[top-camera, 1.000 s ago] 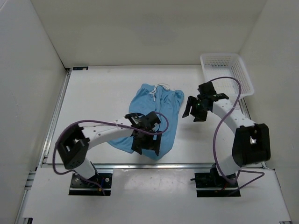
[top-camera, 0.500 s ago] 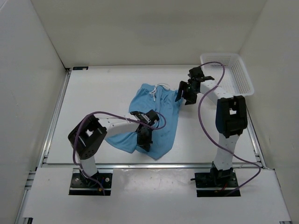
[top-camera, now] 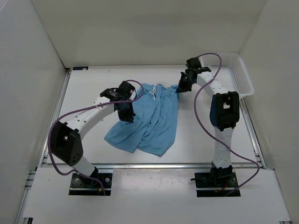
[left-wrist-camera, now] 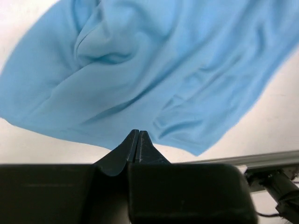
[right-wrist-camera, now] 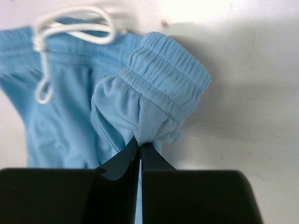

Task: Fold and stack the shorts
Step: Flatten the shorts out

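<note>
On the bench: one pair of light blue soft fabric shorts (top-camera: 156, 121) lies around the middle of the white bench (top-camera: 93, 88). The waistband is at the far side and the legs point back toward the arm bases. It's pretty rumpled and no fold is in yet, far as I can tell.
Right end effector (right-wrist-camera: 138, 147): fingers pinched on the right corner of the gathered elastic waistband (right-wrist-camera: 170, 79), with the cloth bunched up right at the tips.
Why that grip: my guess is the corner works as a handle, so that side can be tugged straight or carried across for the first fold.
Left end effector (left-wrist-camera: 136, 137): fingers pressed together over the left side of the shorts. The wrist view shows no cloth between them, so I wouldn't say it's got hold of anything.
Why it's there: probably lining up on the opposite edge so both sides get handled evenly, but that's a guess.
Thin white drawstring (top-camera: 155, 92): lies loose on the fabric just below the middle of the waistband, clear of both end effectors.
White mesh plastic basket (top-camera: 243, 77): sits in the far right corner and I can't see anything in it. The shorts are near it but not touching.
Progress: looks like early days, more straightening than folding, and no stacking done.
</note>
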Robot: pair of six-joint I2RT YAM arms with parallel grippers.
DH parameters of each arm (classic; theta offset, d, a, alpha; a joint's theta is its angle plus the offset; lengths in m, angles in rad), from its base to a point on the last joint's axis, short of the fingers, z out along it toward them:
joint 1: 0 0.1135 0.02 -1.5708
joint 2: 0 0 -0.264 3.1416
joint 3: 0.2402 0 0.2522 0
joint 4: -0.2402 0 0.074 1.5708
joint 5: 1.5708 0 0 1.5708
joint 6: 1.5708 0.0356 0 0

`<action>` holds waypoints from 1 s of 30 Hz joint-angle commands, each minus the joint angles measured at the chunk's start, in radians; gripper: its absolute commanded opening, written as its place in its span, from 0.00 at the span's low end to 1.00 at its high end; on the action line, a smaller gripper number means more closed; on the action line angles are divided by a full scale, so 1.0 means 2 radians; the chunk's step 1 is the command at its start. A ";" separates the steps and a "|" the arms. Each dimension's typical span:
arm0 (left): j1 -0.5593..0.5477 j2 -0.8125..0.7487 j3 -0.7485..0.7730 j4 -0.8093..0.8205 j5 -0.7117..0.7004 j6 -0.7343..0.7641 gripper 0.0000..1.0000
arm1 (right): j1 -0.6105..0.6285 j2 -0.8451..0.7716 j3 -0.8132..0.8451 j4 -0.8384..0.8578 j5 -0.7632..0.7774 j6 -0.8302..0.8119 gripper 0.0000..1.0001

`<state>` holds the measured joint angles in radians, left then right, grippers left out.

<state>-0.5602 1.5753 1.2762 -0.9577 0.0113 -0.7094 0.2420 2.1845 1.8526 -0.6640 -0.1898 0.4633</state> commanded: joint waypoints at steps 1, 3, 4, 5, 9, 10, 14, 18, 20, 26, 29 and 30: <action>-0.030 -0.005 0.061 -0.049 -0.009 0.035 0.10 | 0.003 -0.017 0.017 -0.022 0.005 -0.005 0.00; -0.077 0.018 0.066 -0.049 0.032 0.029 0.10 | 0.003 -0.036 -0.003 -0.022 0.026 -0.009 0.00; -0.097 0.025 0.061 -0.039 0.043 0.023 0.15 | 0.003 -0.042 -0.014 -0.022 0.030 -0.009 0.00; -0.118 0.034 0.061 -0.033 0.050 0.017 0.23 | 0.003 -0.048 -0.036 -0.017 0.030 -0.009 0.00; -0.211 0.078 0.061 -0.014 0.051 -0.006 0.95 | 0.003 -0.070 -0.074 -0.012 0.035 -0.018 0.00; -0.233 0.094 0.067 -0.014 0.046 -0.006 0.98 | -0.001 -0.070 -0.074 -0.012 0.035 -0.023 0.00; -0.265 0.125 0.084 -0.003 0.011 -0.010 0.85 | -0.014 -0.079 -0.091 -0.012 0.022 -0.028 0.00; -0.280 0.165 0.102 0.008 -0.007 0.000 0.73 | -0.033 -0.084 -0.102 -0.012 0.011 -0.028 0.00; -0.280 0.189 0.109 0.008 -0.018 0.000 0.73 | -0.038 -0.084 -0.108 -0.012 0.005 -0.032 0.00; -0.270 0.232 0.129 0.024 -0.039 0.011 0.60 | -0.047 -0.088 -0.119 -0.008 0.005 -0.032 0.00; -0.262 0.241 0.133 0.024 -0.039 0.016 0.24 | -0.047 -0.088 -0.119 -0.008 0.000 -0.032 0.00; -0.251 0.235 0.127 0.024 -0.039 0.016 0.13 | -0.047 -0.093 -0.119 -0.008 -0.005 -0.032 0.00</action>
<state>-1.0916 2.0655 1.5124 -0.9401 -0.0338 -0.6922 0.1471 2.0605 1.6199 -0.6800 -0.1684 0.4145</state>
